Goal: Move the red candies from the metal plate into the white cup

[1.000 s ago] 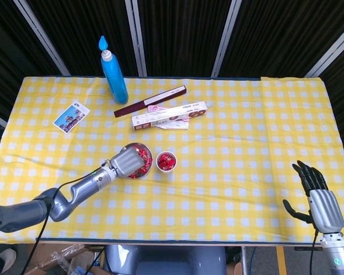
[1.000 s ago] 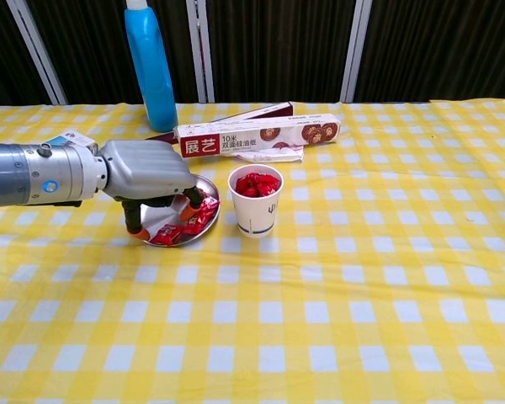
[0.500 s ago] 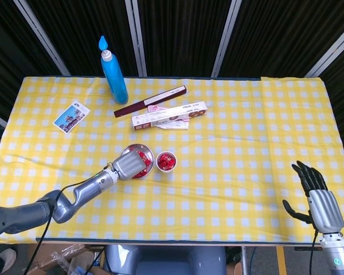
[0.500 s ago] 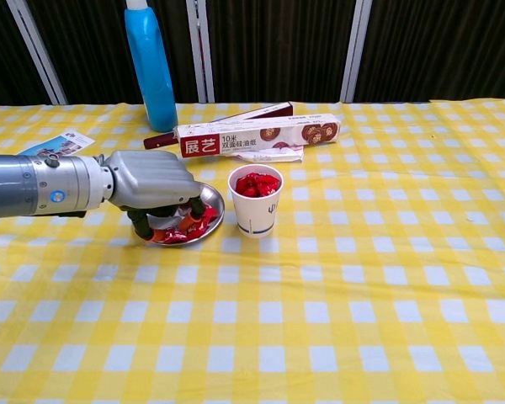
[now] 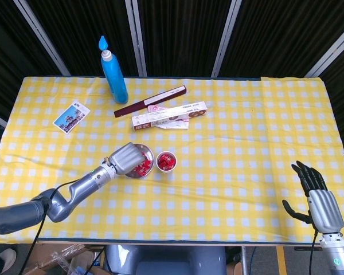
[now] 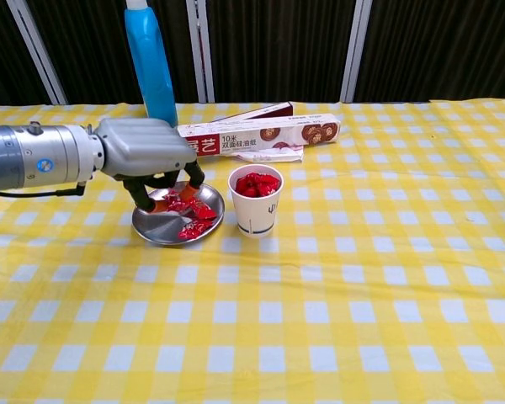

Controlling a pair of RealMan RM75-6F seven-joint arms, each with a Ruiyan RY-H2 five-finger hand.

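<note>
The metal plate (image 6: 154, 229) (image 5: 150, 154) lies left of centre with red candies (image 6: 194, 228) (image 5: 142, 168) on it. Just to its right stands the white cup (image 6: 255, 210) (image 5: 166, 162), with more red candies (image 6: 257, 183) inside. My left hand (image 6: 143, 153) (image 5: 126, 157) hovers over the plate's back left part. Its fingers curl down around a clump of candies (image 6: 172, 202). My right hand (image 5: 318, 197) is at the lower right, above the table, fingers spread and holding nothing. The chest view does not show it.
A tall blue bottle (image 5: 114, 71) (image 6: 150, 63) stands at the back. A long printed box (image 5: 169, 114) (image 6: 261, 135) and a dark red box (image 5: 150, 101) lie behind the plate and cup. A picture card (image 5: 71, 116) lies at the far left.
My left hand has risen, its fingers closing on a clump of candies. The plate shifted slightly. My right hand stayed still.
</note>
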